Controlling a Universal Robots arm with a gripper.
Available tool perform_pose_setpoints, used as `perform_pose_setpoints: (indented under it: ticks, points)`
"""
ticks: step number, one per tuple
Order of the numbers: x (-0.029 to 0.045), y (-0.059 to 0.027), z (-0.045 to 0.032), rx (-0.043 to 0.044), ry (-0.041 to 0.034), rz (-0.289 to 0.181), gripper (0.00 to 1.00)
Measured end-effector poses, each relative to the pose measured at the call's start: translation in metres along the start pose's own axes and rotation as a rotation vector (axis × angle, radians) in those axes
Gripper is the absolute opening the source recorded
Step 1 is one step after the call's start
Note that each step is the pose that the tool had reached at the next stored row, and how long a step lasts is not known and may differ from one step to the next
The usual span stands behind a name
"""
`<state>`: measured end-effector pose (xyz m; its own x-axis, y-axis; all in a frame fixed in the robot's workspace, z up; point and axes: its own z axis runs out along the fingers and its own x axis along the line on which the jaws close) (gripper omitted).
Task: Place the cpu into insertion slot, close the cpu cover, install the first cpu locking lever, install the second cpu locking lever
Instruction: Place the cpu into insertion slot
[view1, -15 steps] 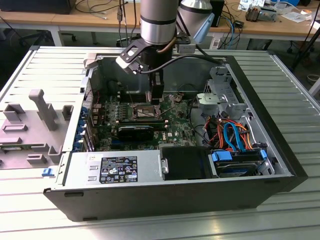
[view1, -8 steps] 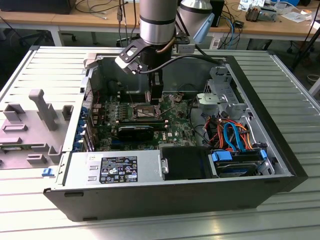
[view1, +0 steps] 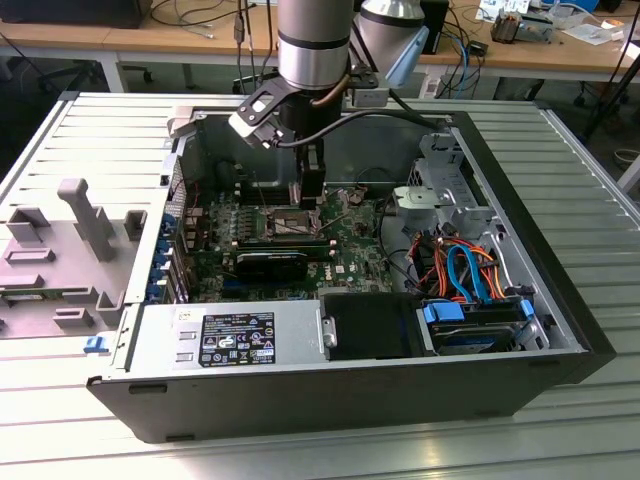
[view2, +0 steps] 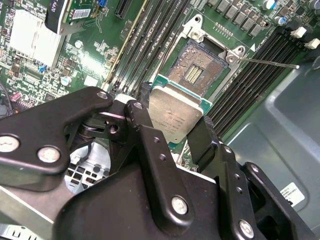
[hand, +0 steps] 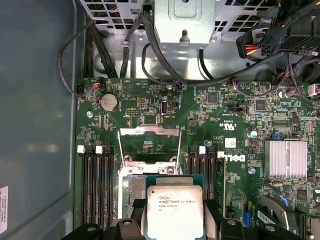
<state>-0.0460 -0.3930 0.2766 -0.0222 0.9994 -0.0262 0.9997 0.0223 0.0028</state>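
Observation:
My gripper (view2: 172, 119) is shut on the cpu (view2: 176, 116), a flat square chip with a dull silver top, its black fingers (view2: 141, 107) pressing on two opposite edges. The chip hangs just above the motherboard, beside and partly over the open insertion slot (view2: 194, 70), whose pin field is bare. In the first wrist view the cpu (hand: 174, 212) covers part of the slot (hand: 131, 187), and the cpu cover (hand: 149, 131), a thin silver frame, stands flipped open beyond it. A thin locking lever (view2: 270, 63) sticks out from the slot's corner. In the exterior view the gripper (view1: 312, 196) reaches down into the case over the slot (view1: 285, 222).
Black memory slots (hand: 97, 185) flank the socket on both sides. A finned heat sink (hand: 285, 159) sits on the board. Cables and a metal drive cage (view1: 440, 190) stand at the exterior view's right, and a power supply (view1: 230, 338) lies along the case's near wall.

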Motion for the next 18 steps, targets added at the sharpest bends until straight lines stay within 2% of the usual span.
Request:
perform_pose_setpoints:
  ticks: [7, 9, 13, 14, 15, 18]
  points:
    - [0.0, -0.0012, 0.0, 0.0, 0.0, 0.0, 0.54]
    - [0.0001, -0.0055, 0.0004, 0.0, 0.0, 0.0, 0.54]
    - [0.0001, -0.0058, 0.0005, -0.0001, 0.0, 0.0, 0.54]
    - [0.0002, -0.0091, 0.0013, 0.0, 0.0, 0.0, 0.54]
    - [0.0003, -0.0097, 0.0037, 0.0, 0.0, 0.0, 0.54]
    - [0.0003, -0.0097, 0.0038, 0.0, 0.0, 0.0, 0.54]
